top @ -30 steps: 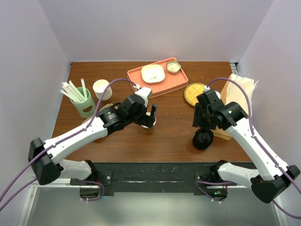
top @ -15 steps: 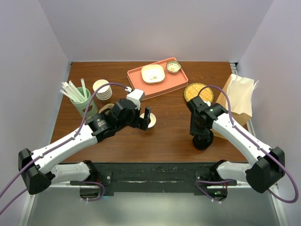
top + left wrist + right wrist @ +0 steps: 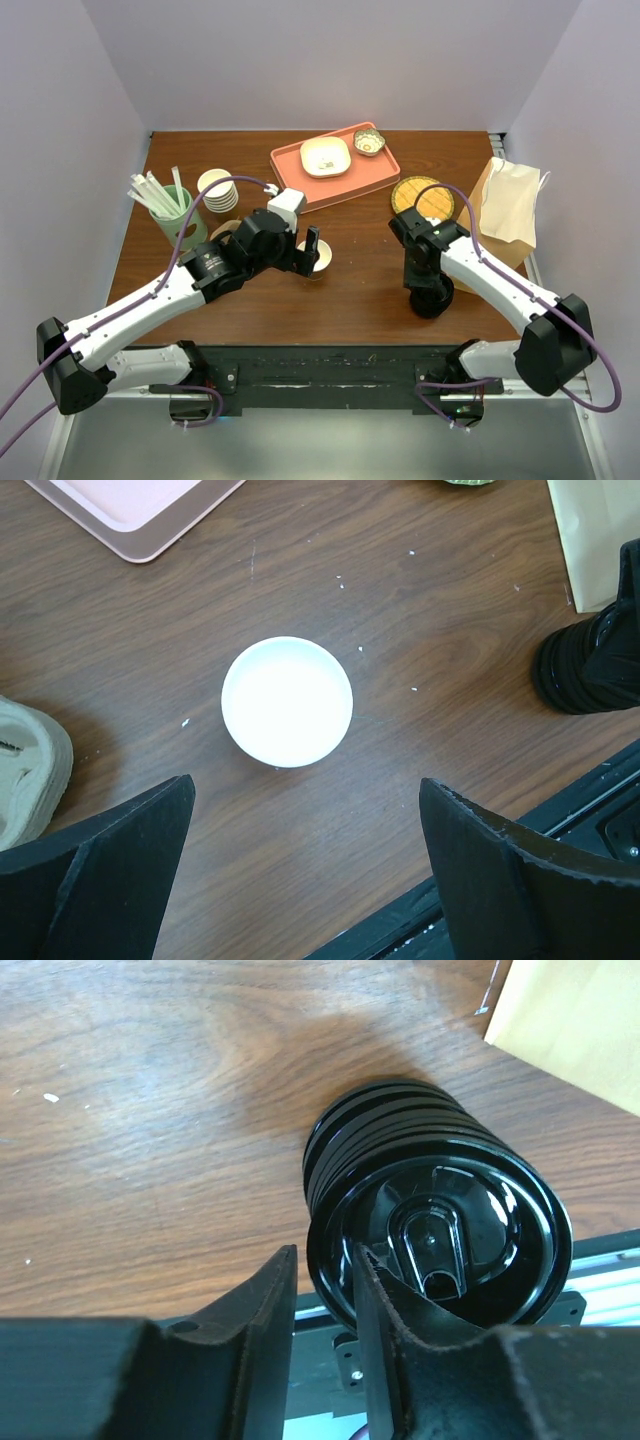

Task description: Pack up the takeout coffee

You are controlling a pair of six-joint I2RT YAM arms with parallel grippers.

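No cup with a black lid shows in any view. A lidless white paper cup (image 3: 319, 258) (image 3: 287, 701) stands at mid-table. My left gripper (image 3: 313, 246) (image 3: 305, 785) hovers open just above and near of it, touching nothing. A stack of black lids (image 3: 432, 298) (image 3: 440, 1230) (image 3: 585, 665) stands near the front edge. My right gripper (image 3: 425, 283) (image 3: 325, 1255) is down on it, jaws narrow across the top lid's rim, one finger outside and one inside. The brown paper bag (image 3: 505, 215) (image 3: 570, 1020) lies at the right.
A pink tray (image 3: 380, 175) with two small dishes sits at the back. A woven coaster (image 3: 425, 197), a stack of cream cups (image 3: 217, 190), a green cup of straws (image 3: 178, 218) and a cardboard carrier (image 3: 30, 770) are also on the table.
My right arm has come down onto the lid stack, fingers now across the top lid's rim. My left arm drew back slightly and stays over the cup.
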